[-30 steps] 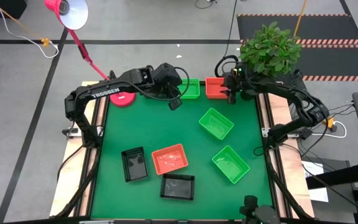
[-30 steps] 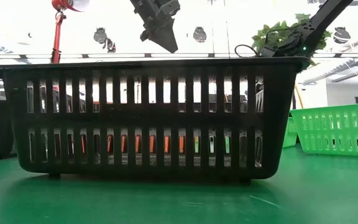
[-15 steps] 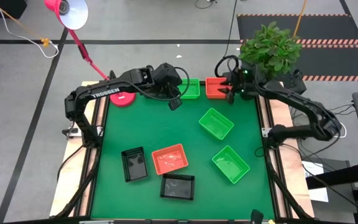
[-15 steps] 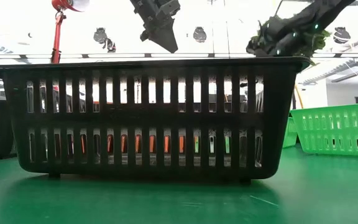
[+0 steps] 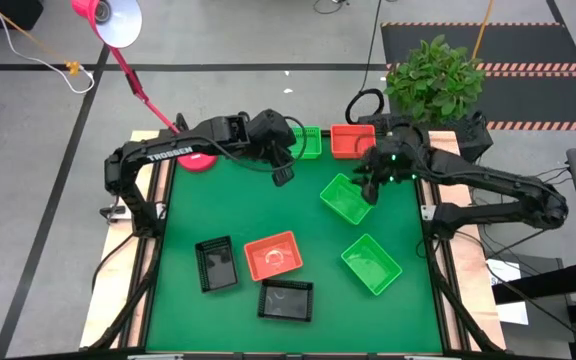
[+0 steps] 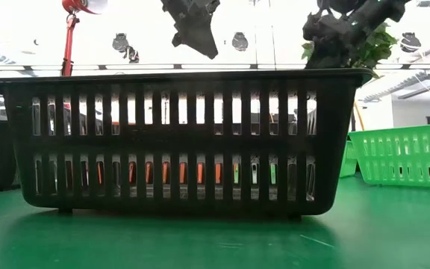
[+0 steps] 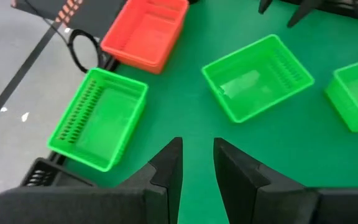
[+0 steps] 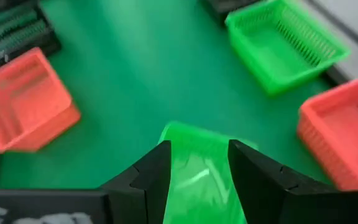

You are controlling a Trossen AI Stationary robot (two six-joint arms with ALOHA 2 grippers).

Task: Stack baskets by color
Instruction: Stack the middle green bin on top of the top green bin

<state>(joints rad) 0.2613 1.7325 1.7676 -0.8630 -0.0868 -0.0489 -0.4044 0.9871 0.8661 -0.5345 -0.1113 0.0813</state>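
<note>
Eight baskets lie on the green table. A black one, a green one [image 5: 306, 143] and an orange-red one [image 5: 348, 140] rest side by side at the far edge. Another green one [image 5: 348, 198] sits right of centre, and a third green one [image 5: 371, 263] lies nearer. An orange-red basket [image 5: 271, 255] and two black ones [image 5: 216, 264] [image 5: 286, 300] lie near the front. My right gripper [image 5: 365, 190] [image 8: 199, 152] hovers open above the centre green basket [image 8: 197, 177]. My left gripper [image 5: 282, 176] [image 7: 197, 146] hangs above bare table near the far green basket [image 7: 98, 118], its fingers slightly apart with nothing between them.
A pink lamp base [image 5: 200, 158] stands at the table's far left, its arm reaching back to the lamp head [image 5: 108, 18]. A potted plant [image 5: 433, 75] stands behind the far right corner. In the low view the near black basket [image 6: 178, 142] blocks most of the table.
My right gripper has left the orange-red basket at the far edge, swung toward the table's near edge and risen, rolling as it went; it now hangs over the centre green basket. No basket has moved.
</note>
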